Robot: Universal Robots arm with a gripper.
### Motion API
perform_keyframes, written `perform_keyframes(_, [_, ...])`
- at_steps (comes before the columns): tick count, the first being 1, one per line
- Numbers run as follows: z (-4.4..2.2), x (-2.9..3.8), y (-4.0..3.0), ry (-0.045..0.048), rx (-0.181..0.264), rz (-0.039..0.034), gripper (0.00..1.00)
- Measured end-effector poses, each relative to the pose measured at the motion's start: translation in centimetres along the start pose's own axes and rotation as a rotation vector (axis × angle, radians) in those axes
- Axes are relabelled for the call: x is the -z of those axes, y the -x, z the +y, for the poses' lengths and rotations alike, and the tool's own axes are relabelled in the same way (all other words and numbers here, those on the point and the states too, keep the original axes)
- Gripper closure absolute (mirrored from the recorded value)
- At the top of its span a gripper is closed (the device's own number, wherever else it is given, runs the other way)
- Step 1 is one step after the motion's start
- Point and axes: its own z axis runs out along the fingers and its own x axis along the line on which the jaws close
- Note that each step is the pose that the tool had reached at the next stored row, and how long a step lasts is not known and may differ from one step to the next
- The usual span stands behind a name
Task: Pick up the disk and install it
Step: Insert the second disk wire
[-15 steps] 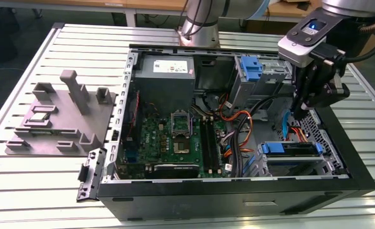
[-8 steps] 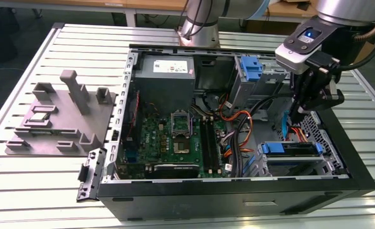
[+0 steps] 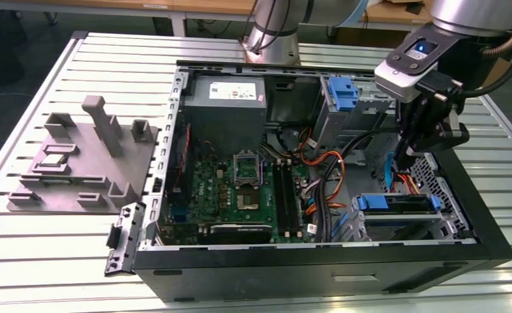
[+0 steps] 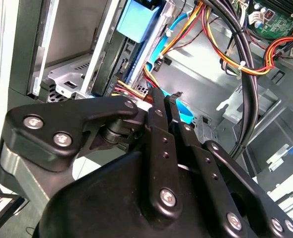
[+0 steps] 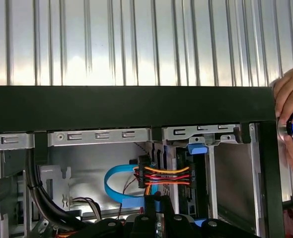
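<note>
Gripper (image 3: 404,156) inside case (image 3: 490,241), closed

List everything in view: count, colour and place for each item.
Table: one, silver, slatted, under everything.
Computer case: one, black, side open, on the table.
Fixture: one, grey, on the table at the exterior view's left of the case.
Power supply: one, grey, far corner of the case.
Motherboard: one, green, case floor.
Disk: one, dark with a blue carrier, in the near drive cage at the exterior view's right.
Spare carrier: one, blue, far drive cage.
Wire bundle: several wires, orange, red and yellow, between motherboard and cages.
Flat cable: one, blue, looped beside the wires.
Person's hand: one, at the case edge.
Pincer: one, black, inside the case above the disk.
</note>
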Motion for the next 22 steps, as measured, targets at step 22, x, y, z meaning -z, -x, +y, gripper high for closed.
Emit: perform_keyframes(22, [-0.47, -0.63, 1.73, 0.0276, 0.002, 0.0468, 0.84])
